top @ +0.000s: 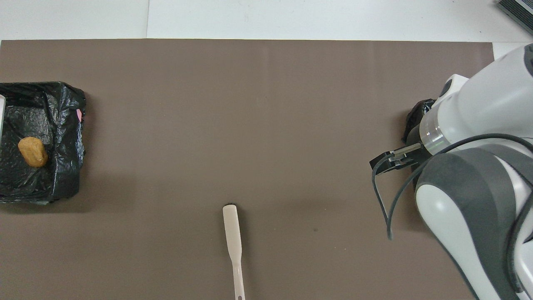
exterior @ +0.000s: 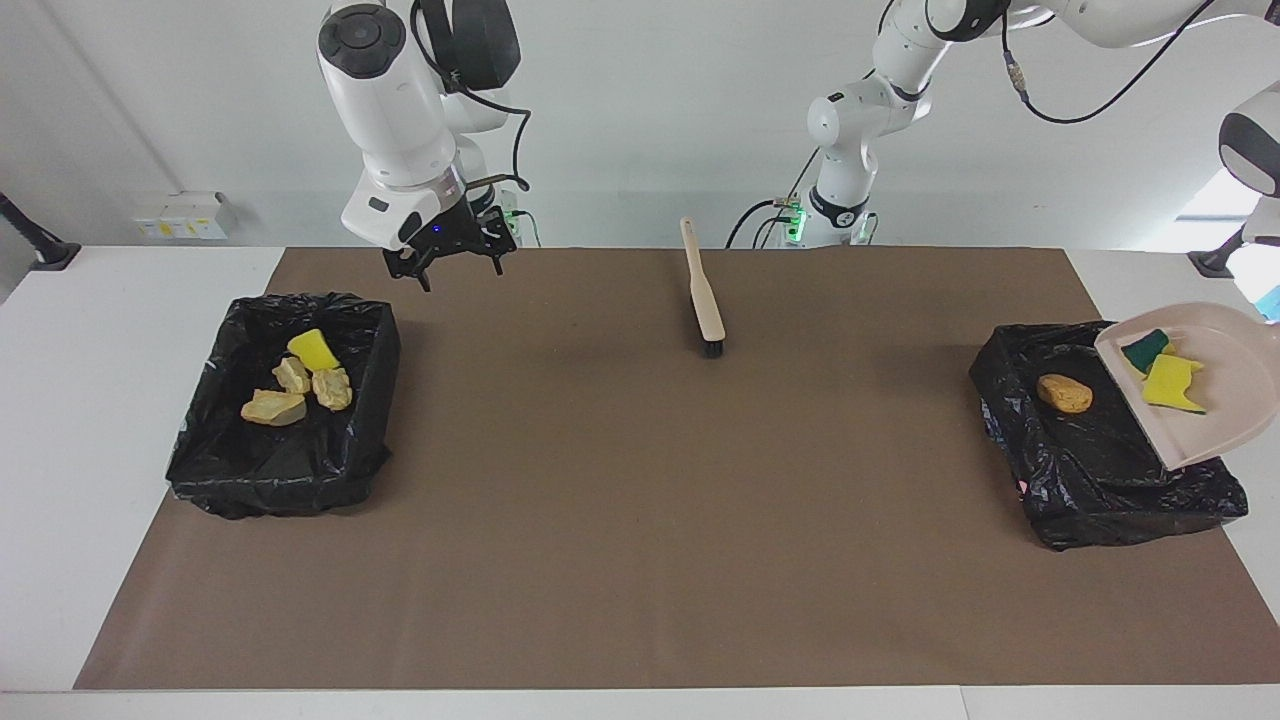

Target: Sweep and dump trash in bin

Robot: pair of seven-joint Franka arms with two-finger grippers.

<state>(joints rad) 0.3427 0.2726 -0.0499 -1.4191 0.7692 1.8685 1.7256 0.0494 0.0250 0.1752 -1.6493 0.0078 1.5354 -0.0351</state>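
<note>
1. The left gripper, out of frame, is pressed shut, presumably on the handle of the tilted beige plastic dustpan, so scraps slide into the black-lined bin beneath.
2. An orange-brown lump lies inside; yellow-green sponge bits cling to the pan.
3. The right gripper, fingers spread and empty, hovers beside the other black-lined bin, which holds four yellowish scraps.
4. The beige-handled brush lies discarded mid-table.

Plain white wall, white table — brown mat across it, bright window.
</note>
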